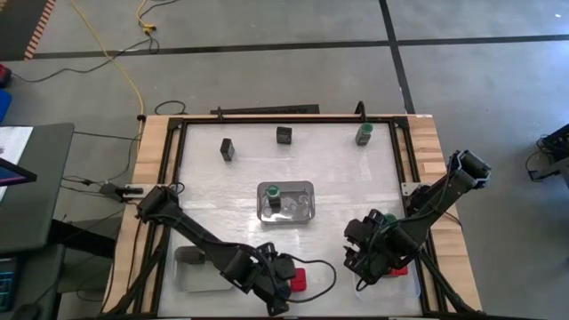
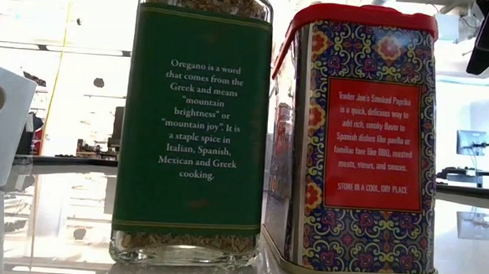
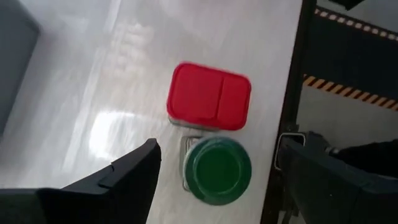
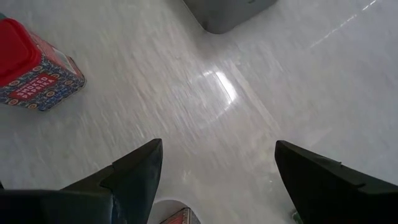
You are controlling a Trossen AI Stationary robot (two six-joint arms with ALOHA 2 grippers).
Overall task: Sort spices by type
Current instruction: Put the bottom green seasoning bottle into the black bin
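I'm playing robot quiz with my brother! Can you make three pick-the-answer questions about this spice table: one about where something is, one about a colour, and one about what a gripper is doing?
1. Where does the green-lidded oregano jar stand near the left gripper?
A. Right beside the red-lidded paprika tin
B. Inside the middle tray
C. On the floor

2. What colour is the paprika tin's lid?
A. Blue
B. Red
C. Yellow

3. How is the left gripper?
A. Shut on the oregano jar
B. Shut on the paprika tin
C. Open, fingers on either side of the jar

Answers:
1 A, the low view shows jar and tin side by side on the table.
2 B, the left wrist view looks down on a red lid.
3 C, there is a gap between each finger and the jar.
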